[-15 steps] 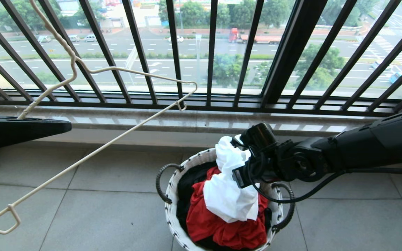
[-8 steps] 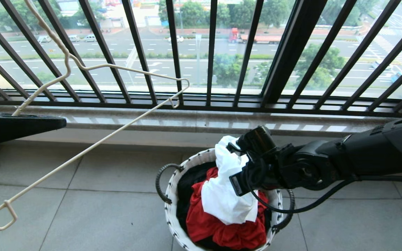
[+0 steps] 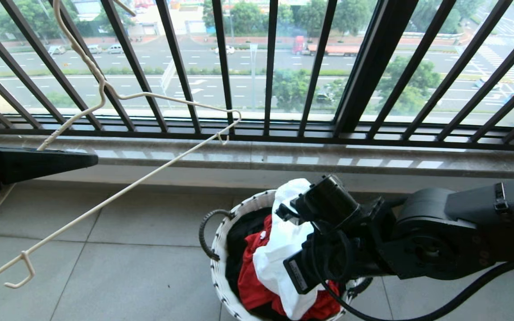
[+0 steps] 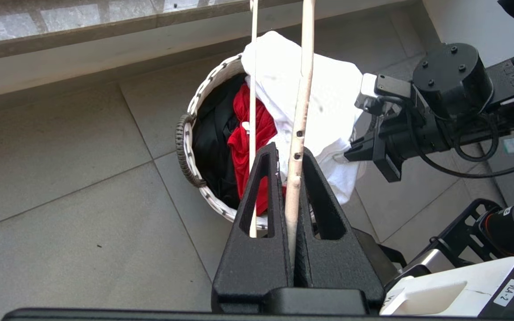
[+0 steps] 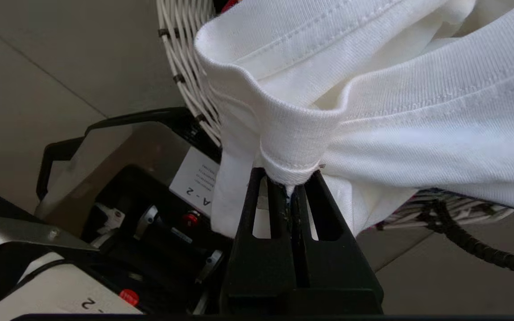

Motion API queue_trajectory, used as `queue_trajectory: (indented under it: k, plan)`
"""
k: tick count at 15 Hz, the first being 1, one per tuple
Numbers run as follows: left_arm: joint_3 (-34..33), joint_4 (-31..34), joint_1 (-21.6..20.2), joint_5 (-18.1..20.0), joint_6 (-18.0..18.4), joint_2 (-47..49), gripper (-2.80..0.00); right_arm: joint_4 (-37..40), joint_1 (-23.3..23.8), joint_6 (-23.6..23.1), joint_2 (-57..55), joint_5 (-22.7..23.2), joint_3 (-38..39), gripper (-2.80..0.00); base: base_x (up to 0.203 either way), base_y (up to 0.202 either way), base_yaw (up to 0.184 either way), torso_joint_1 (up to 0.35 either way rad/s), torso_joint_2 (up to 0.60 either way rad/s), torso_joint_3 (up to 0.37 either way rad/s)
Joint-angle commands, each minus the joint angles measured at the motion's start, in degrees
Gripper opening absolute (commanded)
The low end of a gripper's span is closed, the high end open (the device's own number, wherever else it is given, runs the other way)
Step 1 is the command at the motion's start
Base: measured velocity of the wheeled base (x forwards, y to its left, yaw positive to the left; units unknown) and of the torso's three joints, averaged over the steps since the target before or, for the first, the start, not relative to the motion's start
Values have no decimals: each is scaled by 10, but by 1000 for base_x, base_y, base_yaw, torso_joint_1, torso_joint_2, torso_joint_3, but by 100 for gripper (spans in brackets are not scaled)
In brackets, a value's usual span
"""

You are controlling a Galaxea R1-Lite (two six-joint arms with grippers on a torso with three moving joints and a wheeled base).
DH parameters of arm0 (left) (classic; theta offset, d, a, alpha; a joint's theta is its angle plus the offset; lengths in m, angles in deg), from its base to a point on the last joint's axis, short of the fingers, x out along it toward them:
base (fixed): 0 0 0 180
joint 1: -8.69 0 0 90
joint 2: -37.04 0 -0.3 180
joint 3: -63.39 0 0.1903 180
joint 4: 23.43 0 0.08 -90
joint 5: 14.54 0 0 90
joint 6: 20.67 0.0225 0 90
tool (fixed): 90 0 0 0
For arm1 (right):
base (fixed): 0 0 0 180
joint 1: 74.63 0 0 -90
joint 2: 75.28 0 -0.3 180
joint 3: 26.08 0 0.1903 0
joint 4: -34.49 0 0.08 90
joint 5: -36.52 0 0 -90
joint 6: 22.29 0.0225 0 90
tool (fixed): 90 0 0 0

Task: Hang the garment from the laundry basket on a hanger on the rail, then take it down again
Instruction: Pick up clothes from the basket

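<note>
The white garment (image 3: pixel 279 249) rises out of the laundry basket (image 3: pixel 239 209) on the tiled floor. My right gripper (image 5: pixel 287 178) is shut on a folded, ribbed edge of the garment (image 5: pixel 373 89), right beside the woven basket wall (image 5: pixel 181 67). In the head view its fingers are hidden under the wrist. At the left, my left gripper (image 3: pixel 92 159) is shut on the cream wire hanger (image 3: pixel 105 204), which slants across the window bars. From the left wrist, the hanger (image 4: pixel 299 111) is clamped in that gripper (image 4: pixel 289 154), above the basket (image 4: pixel 193 111) and garment (image 4: pixel 328 89). The rail is out of view.
A red garment (image 3: pixel 252 285) and a black shirt (image 3: pixel 239 232) lie in the basket under the white one. Black window bars (image 3: pixel 270 67) and a stone sill (image 3: pixel 283 156) run behind it. My own base (image 4: pixel 440 290) stands close to the basket.
My right arm has swung nearer and lower in the head view, drawing the white garment with it across the basket. The hanger has tilted and shifted slightly to the right.
</note>
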Motion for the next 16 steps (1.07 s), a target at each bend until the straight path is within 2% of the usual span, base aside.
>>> queue_trajectory:
  k: [1, 4, 8, 9, 10, 13, 16]
  plan:
    - [0, 1, 0, 2, 0, 3, -280, 28, -18, 9, -17, 3, -1, -280, 0, 0, 0, 0, 0, 0]
    - [0, 2, 0, 2, 0, 2, -280, 36, -32, 39, -62, 8, 8, -280, 0, 0, 0, 0, 0, 0]
    - [0, 2, 0, 2, 1, 4, -280, 59, -35, 38, -87, 13, 16, -280, 0, 0, 0, 0, 0, 0]
    - [0, 2, 0, 2, 1, 4, -280, 59, -35, 38, -85, 13, 16, -239, 0, 0, 0, 0, 0, 0]
    - [0, 2, 1, 2, 1, 4, -280, 60, -36, 38, -80, 13, 17, 0, 0, 0, 0, 0, 0, 0]
    - [0, 2, 1, 2, 1, 2, -280, 69, -36, 37, -35, 11, 26, 0, 0, 0, 0, 0, 0, 0]
    - [0, 2, 1, 2, 1, 0, -280, 112, -36, 37, 26, 8, 22, 0, 0, 0, 0, 0, 0, 0]
